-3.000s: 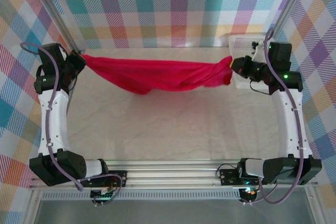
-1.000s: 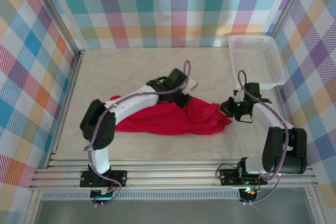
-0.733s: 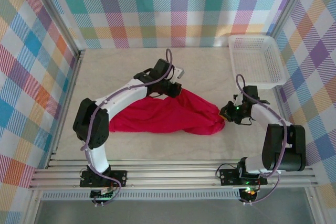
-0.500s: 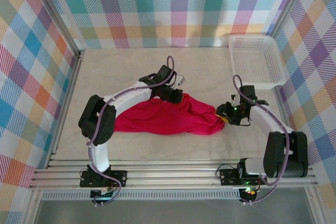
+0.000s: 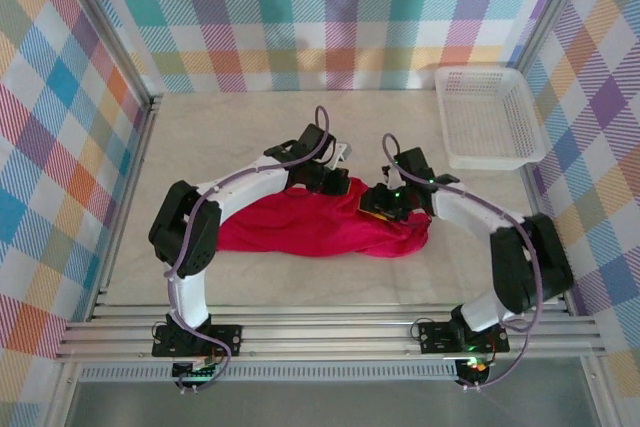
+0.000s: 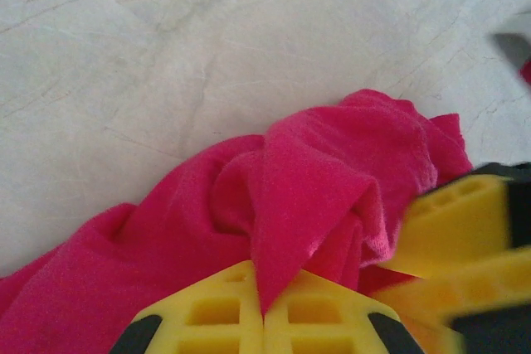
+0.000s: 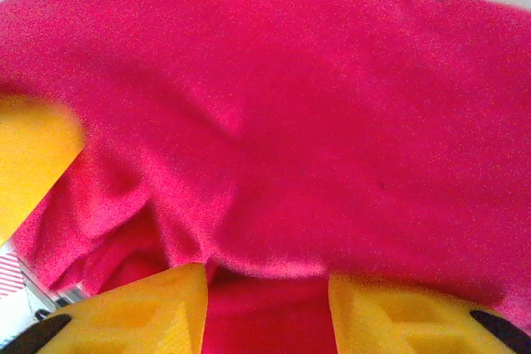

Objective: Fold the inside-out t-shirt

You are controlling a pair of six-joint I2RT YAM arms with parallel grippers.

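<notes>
T-shirt (image 5: 300, 229) pinched in clenched left pincer (image 5: 339, 184); right pincer (image 5: 376, 205) parted over it.

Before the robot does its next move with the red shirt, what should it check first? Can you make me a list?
1. Left gripper pinching the bright red fabric t-shirt: ok, its fingers are shut on a fold.
2. Right gripper ready to grab: ok, jaws open right over the shirt.
3. Shirt spread flat: not ok, it lies bunched on the table.
4. White plastic mesh basket out of the way: ok, it sits apart from the shirt, at the far right.
5. Which part of the shirt lies under the right gripper: cannot tell.
</notes>
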